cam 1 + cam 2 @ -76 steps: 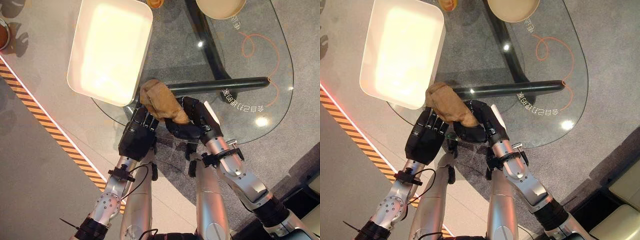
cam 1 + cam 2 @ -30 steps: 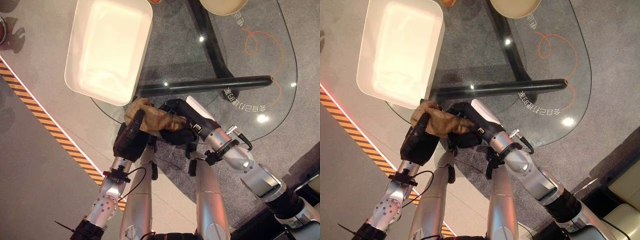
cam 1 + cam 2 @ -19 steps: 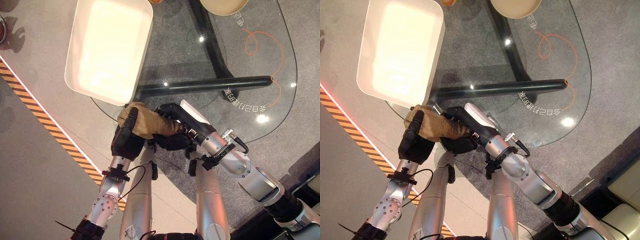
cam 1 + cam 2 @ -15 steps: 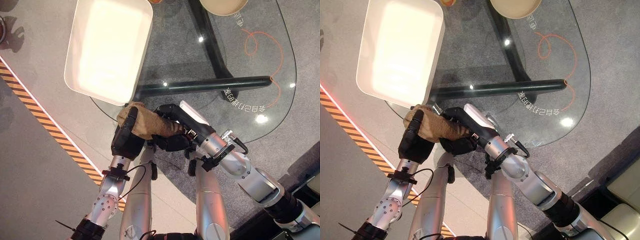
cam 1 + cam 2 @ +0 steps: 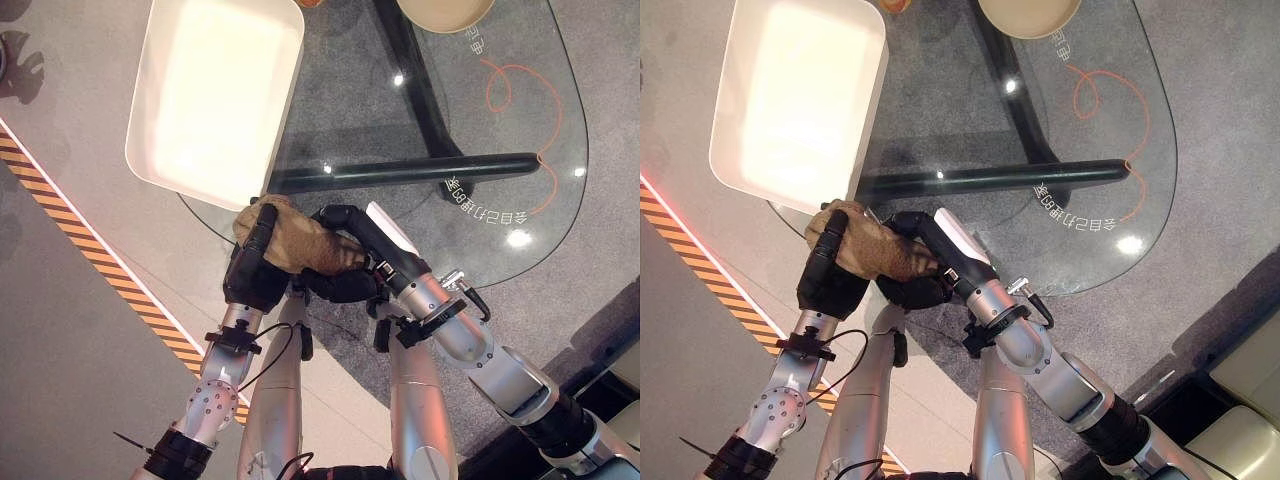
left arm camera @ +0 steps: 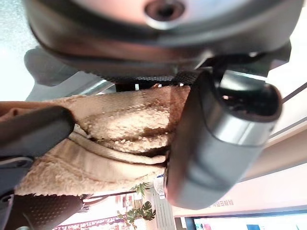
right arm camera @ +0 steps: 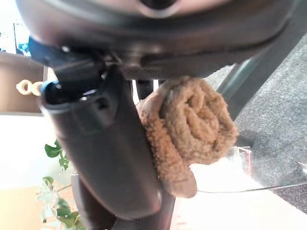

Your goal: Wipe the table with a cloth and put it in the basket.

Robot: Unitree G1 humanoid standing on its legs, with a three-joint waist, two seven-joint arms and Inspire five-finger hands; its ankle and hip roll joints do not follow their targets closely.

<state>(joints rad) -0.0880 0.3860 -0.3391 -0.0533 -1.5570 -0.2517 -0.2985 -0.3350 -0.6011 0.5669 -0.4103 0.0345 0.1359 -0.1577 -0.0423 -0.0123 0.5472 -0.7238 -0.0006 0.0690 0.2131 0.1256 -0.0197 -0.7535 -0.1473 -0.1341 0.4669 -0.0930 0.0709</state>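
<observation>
Both hands are on the tan cloth (image 5: 296, 240) at the near edge of the glass surface (image 5: 470, 130): the left hand (image 5: 252, 268) has its fingers curled over it, and the right hand (image 5: 345, 262) clasps it from the other side. Wiping looks finished, the handover under way. Next, the right hand should release so the left can carry it up to the white basket (image 5: 150, 120) just beyond its fingertips.
</observation>
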